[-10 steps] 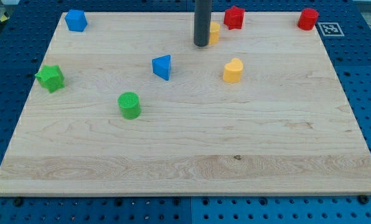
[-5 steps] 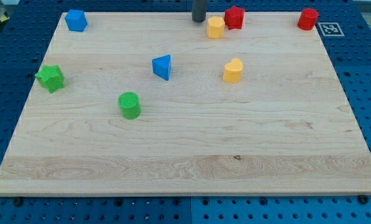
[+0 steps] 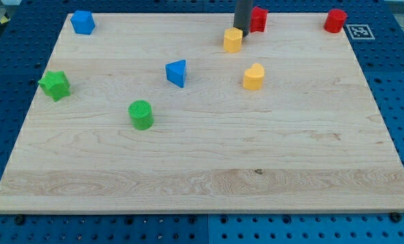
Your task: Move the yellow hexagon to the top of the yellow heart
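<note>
Tool tip [image 3: 242, 27] touching yellow hexagon [image 3: 233, 41], upper right edge

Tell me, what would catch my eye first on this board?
First, the dark rod dropping in at the view's top centre: my tip sits just above the yellow hexagon, apparently touching it, with a red block close on its right. Below the hexagon, slightly to the right, stands the yellow heart. Bright blocks ring the wooden board, like the green cylinder left of centre.

My tip [image 3: 242, 28] touched the yellow hexagon [image 3: 232, 40] from the view's top; the yellow heart [image 3: 253, 77] sat below, toward the right.
</note>
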You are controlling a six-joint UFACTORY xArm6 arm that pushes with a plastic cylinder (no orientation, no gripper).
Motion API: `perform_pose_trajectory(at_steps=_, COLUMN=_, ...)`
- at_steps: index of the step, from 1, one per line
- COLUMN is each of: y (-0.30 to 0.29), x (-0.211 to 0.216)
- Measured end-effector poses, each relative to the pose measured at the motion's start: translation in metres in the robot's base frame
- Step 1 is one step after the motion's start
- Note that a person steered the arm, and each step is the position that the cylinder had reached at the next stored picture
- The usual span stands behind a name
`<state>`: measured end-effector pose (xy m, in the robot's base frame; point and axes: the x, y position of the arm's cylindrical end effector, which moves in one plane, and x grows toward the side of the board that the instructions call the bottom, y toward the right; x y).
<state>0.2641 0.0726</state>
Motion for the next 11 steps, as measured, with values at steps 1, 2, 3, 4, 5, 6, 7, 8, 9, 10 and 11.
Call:
perform_pose_trajectory(at_steps=1, y=-0.010, x=0.013)
perform_pose_trajectory(at_steps=2, y=-0.024, x=0.012)
perform_pose_trajectory(at_steps=3, y=-0.039, x=-0.016)
perform_pose_trajectory(at_steps=4, y=-0.050, x=-0.024)
perform_pose_trajectory(at_steps=5, y=-0.050, x=-0.007)
perform_pose_trajectory(at_steps=6, y=-0.049, x=0.011)
perform_pose_trajectory(at_steps=7, y=-0.050, x=0.030)
perform_pose_trajectory(at_steps=8, y=-0.067, x=0.035)
perform_pose_trajectory(at_steps=9, y=-0.092, x=0.035)
perform_pose_trajectory(at_steps=10, y=-0.101, x=0.037)
perform_pose_trajectory(at_steps=11, y=-0.091, x=0.040)
